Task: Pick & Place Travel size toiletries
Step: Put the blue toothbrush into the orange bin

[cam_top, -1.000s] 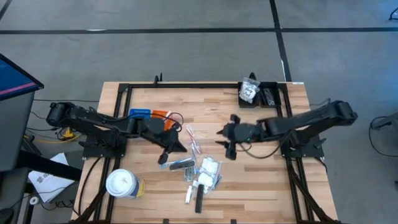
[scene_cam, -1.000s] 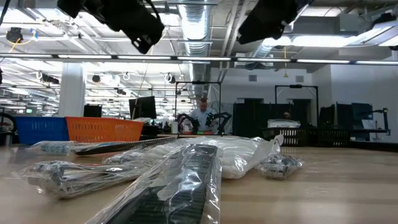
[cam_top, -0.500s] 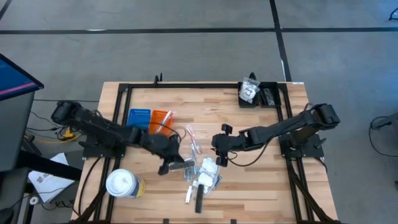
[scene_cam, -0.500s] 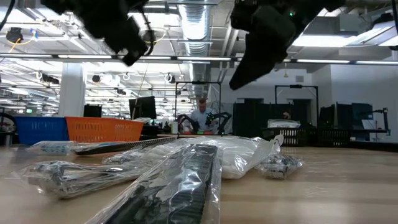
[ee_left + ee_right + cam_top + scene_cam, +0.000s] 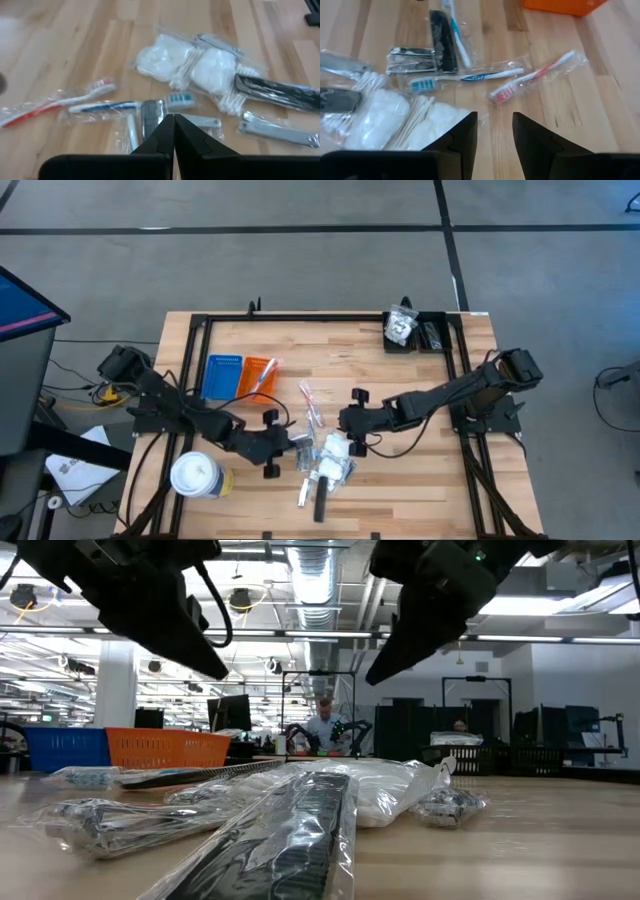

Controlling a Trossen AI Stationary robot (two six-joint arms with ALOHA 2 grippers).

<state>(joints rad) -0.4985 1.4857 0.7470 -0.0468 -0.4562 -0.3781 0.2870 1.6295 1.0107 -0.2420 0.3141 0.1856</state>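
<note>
Both arms are seen lowered toward the pile of travel size toiletries [image 5: 322, 458] since a second earlier, the left arm drawn back and down toward the near left of the pile and the right arm advanced slightly closer to it. The left gripper [image 5: 283, 450] is held just left of the pile with its fingers pressed together and nothing between them, as is shown in the left wrist view, where the closed tips [image 5: 173, 131] are poised over a blue-bristled toothbrush [image 5: 131, 105] in its clear wrapper. The right gripper [image 5: 342, 427] is placed at the pile's far right edge; its fingers [image 5: 465, 135] are parted with a gap and nothing is grasped. Below them the white cotton packets [image 5: 395, 119] are seen, with a red toothbrush [image 5: 532, 77] lying just beyond. The toiletries are gathered on the wooden table [image 5: 400, 390] near its front middle, a dark comb [image 5: 320, 508] at the nearest end. More packets are held in the black bin [image 5: 418, 332] at the far right corner. The blue tray [image 5: 222, 375] and orange tray [image 5: 256, 374] are set side by side at the far left, and the white lidded cup [image 5: 196, 475] stands at the near left. In the low view a person [image 5: 322, 726] is seated in the room behind.
</note>
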